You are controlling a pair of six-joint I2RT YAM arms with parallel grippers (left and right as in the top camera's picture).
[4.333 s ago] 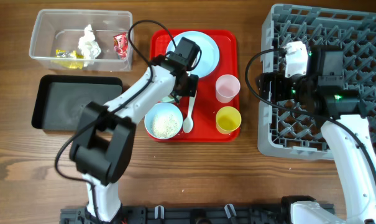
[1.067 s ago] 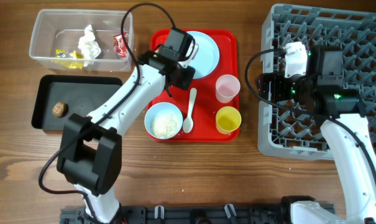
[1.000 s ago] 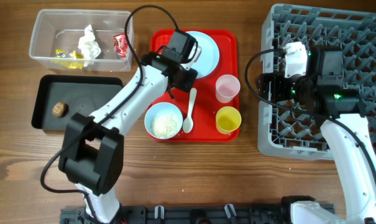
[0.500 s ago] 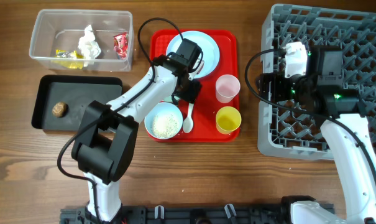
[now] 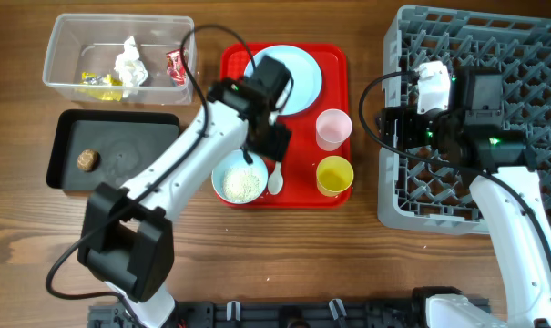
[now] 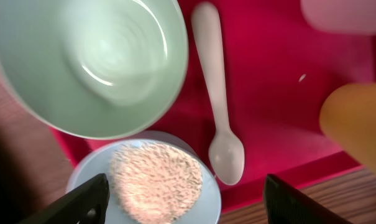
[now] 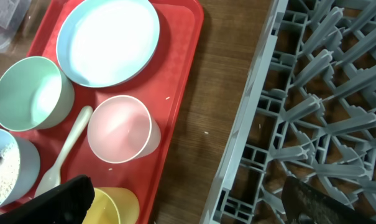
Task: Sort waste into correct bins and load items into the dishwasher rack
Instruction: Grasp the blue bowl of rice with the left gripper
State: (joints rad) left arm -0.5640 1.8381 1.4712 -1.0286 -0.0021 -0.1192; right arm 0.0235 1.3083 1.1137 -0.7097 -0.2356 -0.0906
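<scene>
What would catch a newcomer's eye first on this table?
The bright red tray mid-table, carrying a pale blue plate, a pink cup and a yellow cup. At its front-left corner the left gripper hangs open above a bowl of rice. A big grey rack fills the right side.

A brown lump (image 5: 86, 160) now lies in the black tray (image 5: 129, 137), near its left end; a few seconds back that tray was bare.

The left hand (image 5: 268, 144) has moved. A second ago it hung by the left edge of the plate (image 5: 302, 77), jaws shut. Now it sits nearer the table's front edge, over the spoon (image 5: 276, 179) and the rice bowl (image 5: 241, 182), with its jaws wide apart and, as far as the wrist view shows, nothing between them.
</scene>
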